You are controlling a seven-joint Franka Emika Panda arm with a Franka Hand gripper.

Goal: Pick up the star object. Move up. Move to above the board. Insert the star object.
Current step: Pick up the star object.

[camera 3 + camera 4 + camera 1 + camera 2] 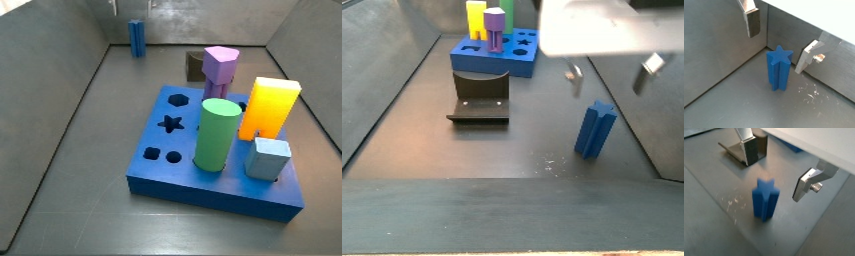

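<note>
Pincer (781, 38) is hanging above the star object (779, 68), plates spread wide apart and gripping nothing, one silver finger (751, 20) at upper left of a wrist view, the other at right centre. Looks like the spread is leaving room to drop down either side of the post, so the pick-up step is not yet done. Star object is standing upright on the grey counter (724, 75), centred between the plates in both wrist views, touching neither. In a side view the pincer (605, 78) is sitting upper right of frame, just above the star object (595, 129) at right centre. The board (496, 56) is well apart, upper centre there, with the fixture (480, 106) between it and the camera. In a side view the board (214, 185) is filling the lower centre, star hole (170, 124) open at its left side, while the green cylinder (218, 135), the yellow block (270, 107), the purple peg (219, 69) and the pale-blue cube (269, 158) are standing on it. Star object (136, 38) is far off at upper left.
</note>
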